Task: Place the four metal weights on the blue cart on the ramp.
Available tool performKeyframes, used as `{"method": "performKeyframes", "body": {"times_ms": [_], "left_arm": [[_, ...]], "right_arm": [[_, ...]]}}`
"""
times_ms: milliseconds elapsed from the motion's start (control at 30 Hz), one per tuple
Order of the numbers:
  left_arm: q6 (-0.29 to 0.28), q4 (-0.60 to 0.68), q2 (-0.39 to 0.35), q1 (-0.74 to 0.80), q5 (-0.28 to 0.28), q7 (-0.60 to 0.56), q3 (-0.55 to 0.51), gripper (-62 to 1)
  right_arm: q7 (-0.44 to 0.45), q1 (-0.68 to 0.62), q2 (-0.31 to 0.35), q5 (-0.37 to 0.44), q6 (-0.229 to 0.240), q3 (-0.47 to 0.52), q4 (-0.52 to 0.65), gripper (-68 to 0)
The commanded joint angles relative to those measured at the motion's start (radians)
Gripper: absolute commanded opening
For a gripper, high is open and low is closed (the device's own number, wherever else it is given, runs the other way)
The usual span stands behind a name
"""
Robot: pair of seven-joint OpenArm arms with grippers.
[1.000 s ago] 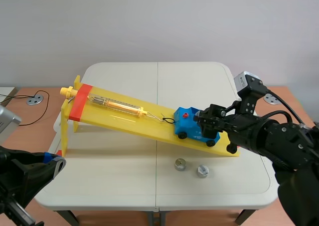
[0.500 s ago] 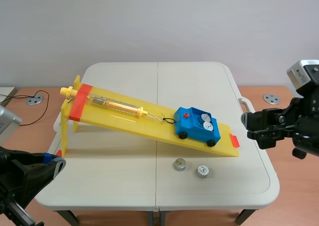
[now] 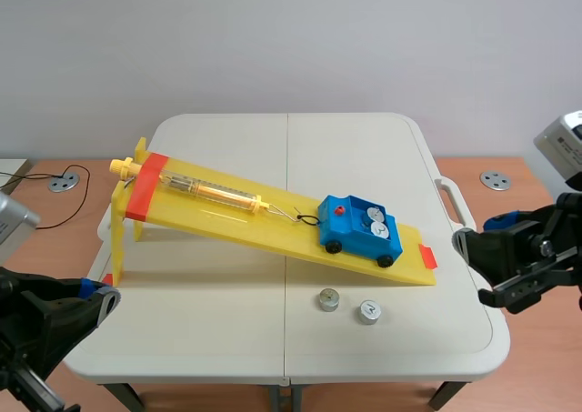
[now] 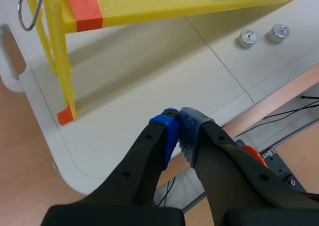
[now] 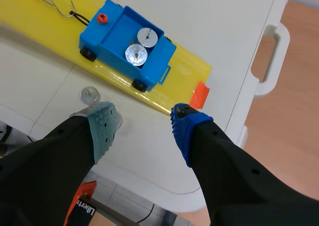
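- The blue cart sat low on the yellow ramp, right of centre in the scene view. A wire hook tied it to the spring scale lying up the slope. I took that tether to be what held the cart on the incline.
- Two metal weights lay side by side in the cart's tray, so by my reckoning the job was half done.
- The two loose weights rested on the white surface just below the ramp's low end, near each other but not touching, at lower centre-right of the scene view.
- The right hand hung at the right edge of the scene view, out past the surface's rim. Its fingers were partly open with nothing between them. From its own camera, one loose weight showed just ahead of the grey-green pad, which seemed a fair stance for dropping onto it.
- The left hand sat low at the lower left, fingers pressed together on nothing, well apart from the ramp's tall end and apparently parked out of the way.
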Motion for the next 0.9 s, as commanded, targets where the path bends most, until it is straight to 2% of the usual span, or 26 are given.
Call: {"method": "performKeyframes", "body": {"times_ms": [0, 133, 333, 667, 867], "left_arm": [[-0.010, 0.067, 0.005, -0.014, -0.074, -0.086, -0.014, -57.5], [-0.010, 0.067, 0.005, -0.014, -0.074, -0.086, -0.014, -57.5], [-0.010, 0.067, 0.005, -0.014, -0.074, -0.085, -0.014, -57.5], [-0.010, 0.067, 0.005, -0.014, -0.074, -0.085, -0.014, -57.5], [-0.010, 0.067, 0.005, -0.014, -0.074, -0.085, -0.014, -57.5]], "right_arm": [[0.121, 0.046, 0.013, 0.032, 0.043, -0.026, 0.041, -40.9], [0.167, 0.071, -0.020, -0.085, -0.002, -0.103, -0.003, -40.9], [0.233, 0.137, -0.066, -0.209, -0.048, -0.193, -0.105, -40.9], [0.328, 0.256, -0.137, -0.347, -0.135, -0.316, -0.305, -41.0], [0.380, 0.327, -0.181, -0.409, -0.167, -0.375, -0.418, -41.0]]}}
